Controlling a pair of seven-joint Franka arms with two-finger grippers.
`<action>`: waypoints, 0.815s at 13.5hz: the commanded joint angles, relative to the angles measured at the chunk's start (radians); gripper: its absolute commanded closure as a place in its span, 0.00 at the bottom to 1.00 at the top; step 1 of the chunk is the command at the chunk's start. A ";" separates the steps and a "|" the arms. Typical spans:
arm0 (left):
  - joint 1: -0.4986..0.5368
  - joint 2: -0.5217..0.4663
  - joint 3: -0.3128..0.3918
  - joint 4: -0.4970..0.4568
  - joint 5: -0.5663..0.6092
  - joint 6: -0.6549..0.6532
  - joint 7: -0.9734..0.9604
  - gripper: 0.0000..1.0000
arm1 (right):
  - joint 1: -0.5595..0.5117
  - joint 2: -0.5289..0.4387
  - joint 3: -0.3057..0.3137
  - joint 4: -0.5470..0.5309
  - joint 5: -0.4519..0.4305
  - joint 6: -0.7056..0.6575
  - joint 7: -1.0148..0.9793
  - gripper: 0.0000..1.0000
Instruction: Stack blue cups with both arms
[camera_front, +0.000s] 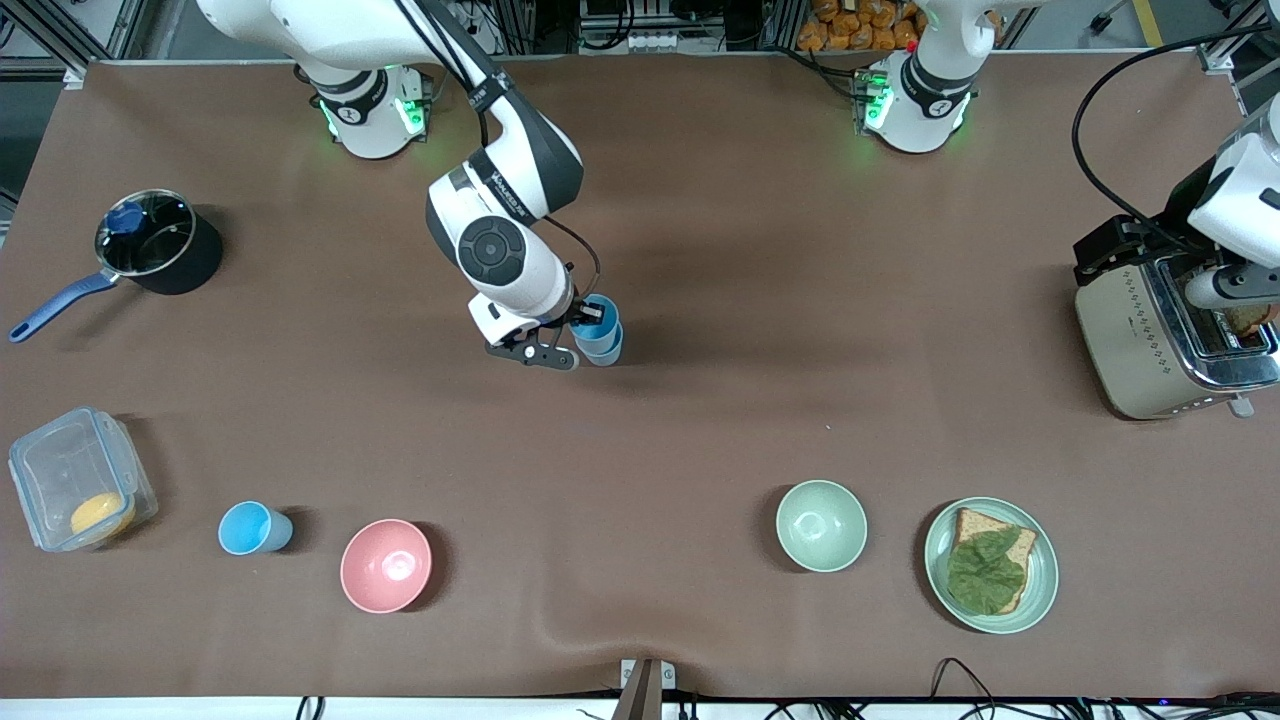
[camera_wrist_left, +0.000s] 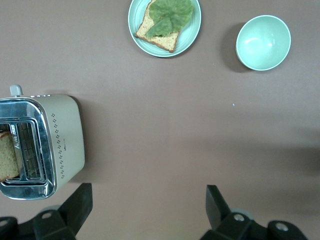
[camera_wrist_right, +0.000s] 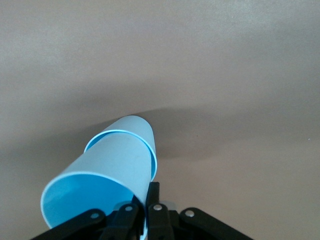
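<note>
My right gripper (camera_front: 578, 328) is over the middle of the table, shut on the rim of a sky-blue cup (camera_front: 598, 318), one finger inside and one outside. That cup sits nested inside a second blue cup (camera_front: 604, 350). In the right wrist view the gripper (camera_wrist_right: 146, 205) pinches the near cup's wall (camera_wrist_right: 110, 165), whose base is inside the second cup (camera_wrist_right: 135, 126). I cannot tell whether the lower cup rests on the table. A third blue cup (camera_front: 255, 528) sits beside the pink bowl (camera_front: 386, 565). My left gripper (camera_wrist_left: 148, 210) is open and empty, high over the table beside the toaster; the left arm (camera_front: 1245, 200) waits.
A pot with a blue handle (camera_front: 150, 245) and a clear box (camera_front: 75, 480) stand toward the right arm's end. A pale green bowl (camera_front: 821, 525), a plate of bread and lettuce (camera_front: 990, 565) and a toaster (camera_front: 1160, 340) stand toward the left arm's end.
</note>
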 joint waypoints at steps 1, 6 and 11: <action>-0.011 -0.007 0.010 0.000 -0.030 -0.001 -0.020 0.00 | -0.006 -0.006 0.009 0.009 -0.017 -0.002 0.012 0.00; -0.012 -0.009 0.005 0.002 -0.036 0.002 -0.017 0.00 | -0.129 -0.094 0.008 0.045 -0.055 -0.162 -0.081 0.00; -0.005 -0.012 0.008 0.003 -0.035 -0.001 -0.008 0.00 | -0.441 -0.270 0.006 0.030 -0.171 -0.322 -0.580 0.00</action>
